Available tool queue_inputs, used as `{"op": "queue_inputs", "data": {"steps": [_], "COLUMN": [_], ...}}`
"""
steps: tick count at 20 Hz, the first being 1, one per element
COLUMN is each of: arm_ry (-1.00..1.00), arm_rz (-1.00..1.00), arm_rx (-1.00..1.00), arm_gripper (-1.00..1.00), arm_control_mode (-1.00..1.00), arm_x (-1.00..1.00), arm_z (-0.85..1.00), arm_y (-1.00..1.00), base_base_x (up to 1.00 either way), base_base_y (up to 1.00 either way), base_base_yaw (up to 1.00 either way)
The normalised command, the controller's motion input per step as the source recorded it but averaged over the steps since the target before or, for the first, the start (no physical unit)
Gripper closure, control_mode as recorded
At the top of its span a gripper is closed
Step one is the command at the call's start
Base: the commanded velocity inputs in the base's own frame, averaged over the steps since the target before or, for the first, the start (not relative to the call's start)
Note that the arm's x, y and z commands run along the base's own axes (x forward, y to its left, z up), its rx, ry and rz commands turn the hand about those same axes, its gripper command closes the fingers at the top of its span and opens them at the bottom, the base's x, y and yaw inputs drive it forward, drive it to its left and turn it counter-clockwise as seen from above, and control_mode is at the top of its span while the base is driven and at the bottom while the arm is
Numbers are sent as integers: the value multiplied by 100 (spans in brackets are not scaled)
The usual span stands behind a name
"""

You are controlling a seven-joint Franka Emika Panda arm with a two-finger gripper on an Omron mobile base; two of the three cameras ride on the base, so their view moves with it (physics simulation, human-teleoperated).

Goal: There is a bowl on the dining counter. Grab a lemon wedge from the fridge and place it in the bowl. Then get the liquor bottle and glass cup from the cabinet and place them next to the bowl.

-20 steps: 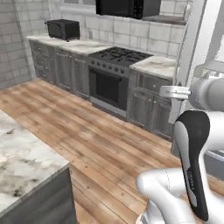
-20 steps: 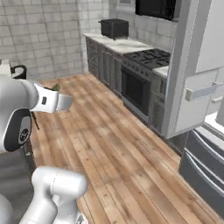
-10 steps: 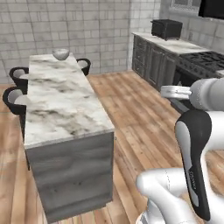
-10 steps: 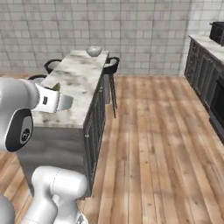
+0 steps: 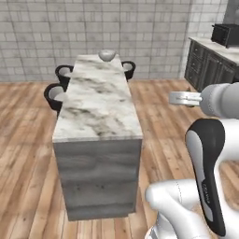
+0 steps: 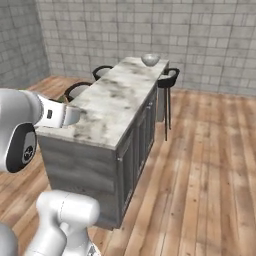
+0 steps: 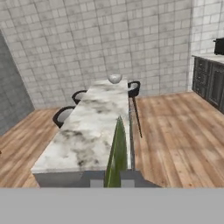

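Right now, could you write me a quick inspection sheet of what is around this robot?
Surface: dining counter, white veined marble over dark grey fronts.
Job's things: bowl at the counter's far end; lemon wedge, a green sliver pinched between the fingertips.
Clutter: nothing seen.
Grippers: gripper shut on the wedge, held short of the counter's near end.
Cables: nothing seen.
Surroundings: black-backed stools along both long sides, wood floor, grey tiled wall, dark cabinets to the right.

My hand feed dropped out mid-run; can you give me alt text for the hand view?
A thin dark green lemon wedge stands pinched in the shut gripper, with the long white marble dining counter ahead. The round pale bowl sits at its far end.
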Motion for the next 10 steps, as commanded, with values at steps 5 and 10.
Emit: {"op": "queue_inputs", "data": {"steps": [5,10], "arm_ry": [0,0], "arm_rz": [0,0], "arm_rx": [0,0], "arm_gripper": [100,100], "arm_control_mode": [100,100], "arm_x": [0,0], "arm_z": [0,0], "arm_y": [0,0], "base_base_x": [38,61], "base_base_y": [-99,-91], "base_base_yaw": [2,0]}}
